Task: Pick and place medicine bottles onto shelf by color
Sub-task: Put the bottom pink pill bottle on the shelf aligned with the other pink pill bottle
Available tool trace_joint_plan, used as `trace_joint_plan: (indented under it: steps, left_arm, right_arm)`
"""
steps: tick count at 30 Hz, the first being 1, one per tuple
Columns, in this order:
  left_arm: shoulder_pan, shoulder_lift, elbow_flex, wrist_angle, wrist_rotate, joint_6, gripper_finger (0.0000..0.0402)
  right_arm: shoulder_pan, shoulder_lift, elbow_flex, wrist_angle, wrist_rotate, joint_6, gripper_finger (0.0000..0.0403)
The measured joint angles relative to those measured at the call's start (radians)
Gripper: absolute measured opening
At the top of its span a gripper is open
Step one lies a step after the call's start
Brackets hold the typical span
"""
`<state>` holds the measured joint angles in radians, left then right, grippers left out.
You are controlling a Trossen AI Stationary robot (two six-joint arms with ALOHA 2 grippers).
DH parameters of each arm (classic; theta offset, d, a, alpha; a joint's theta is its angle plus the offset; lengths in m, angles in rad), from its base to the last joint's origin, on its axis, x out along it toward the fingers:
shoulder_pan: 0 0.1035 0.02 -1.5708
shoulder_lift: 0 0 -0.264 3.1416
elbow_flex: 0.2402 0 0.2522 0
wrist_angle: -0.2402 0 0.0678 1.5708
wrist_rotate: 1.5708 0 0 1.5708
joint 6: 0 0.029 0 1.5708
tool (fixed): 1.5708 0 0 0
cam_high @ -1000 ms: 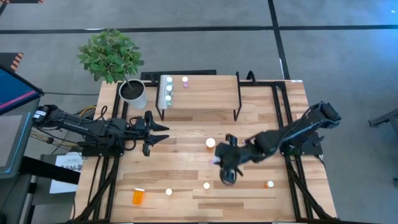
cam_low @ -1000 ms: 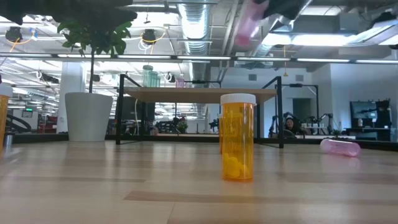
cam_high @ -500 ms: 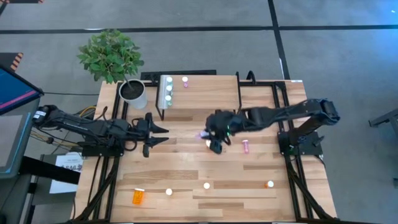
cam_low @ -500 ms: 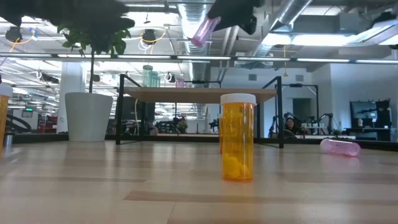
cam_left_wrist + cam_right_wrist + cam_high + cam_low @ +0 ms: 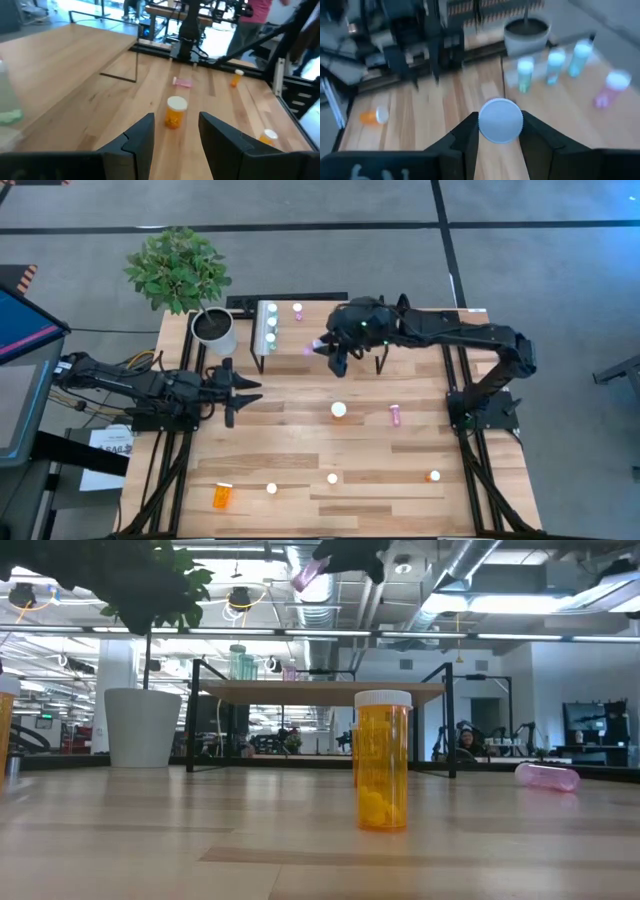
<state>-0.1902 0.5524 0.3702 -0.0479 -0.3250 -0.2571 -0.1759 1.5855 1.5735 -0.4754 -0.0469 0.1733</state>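
Grey floor surrounds my wooden table (image 5: 300, 450). At about ten o'clock on it a white pot (image 5: 216, 330) holds a leafy plant (image 5: 178, 268).

My left gripper (image 5: 248, 392) waits at nine o'clock, high over the table's left part, its fingers (image 5: 142, 137) apart with nothing between them; through that gap I see an upright orange bottle (image 5: 175, 112).

At twelve o'clock stands the shelf (image 5: 340, 325). Three green bottles (image 5: 269, 326) line its left end in a column, and one pink bottle (image 5: 298, 310) stands just beside them.

My right gripper (image 5: 326, 346) hangs above the shelf's front edge, near its middle, clamped on a pink bottle (image 5: 303, 574). In the low view this bottle tilts, high above the shelf board. In my right wrist view its white cap (image 5: 500, 120) sits squeezed between my two fingers (image 5: 464, 135), with the green bottles and the shelf's pink one beyond.

At the table's centre stands the larger orange bottle (image 5: 339, 410). Toward three o'clock from it another pink bottle (image 5: 394, 415) lies on its side.

Along the six o'clock edge, an orange bottle (image 5: 222, 496) lies on its side at seven o'clock. Two small bottles (image 5: 271, 489) (image 5: 333, 478) stand upright near six, showing their white caps. A small orange one (image 5: 434, 476) stands at five o'clock.
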Motion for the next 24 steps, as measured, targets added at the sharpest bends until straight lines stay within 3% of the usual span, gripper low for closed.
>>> trace_joint_plan:
  steps: [4,17,24]
  left_arm:
    - [0.0,0.004,0.0,-0.001,-0.016,-0.001,0.0141]
    - [-0.001,0.01,0.0,0.001,-0.013,-0.003,0.0141]
    - [-0.001,0.01,0.0,0.0,-0.012,0.014,0.0141]
  right_arm:
    - [-0.038,0.106,0.136,-0.101,-0.032,-0.033,0.0143]
    - [-0.152,0.518,0.765,-0.6,-0.036,-0.157,0.0144]
    - [-0.215,0.579,0.769,-0.587,-0.063,-0.175,0.0143]
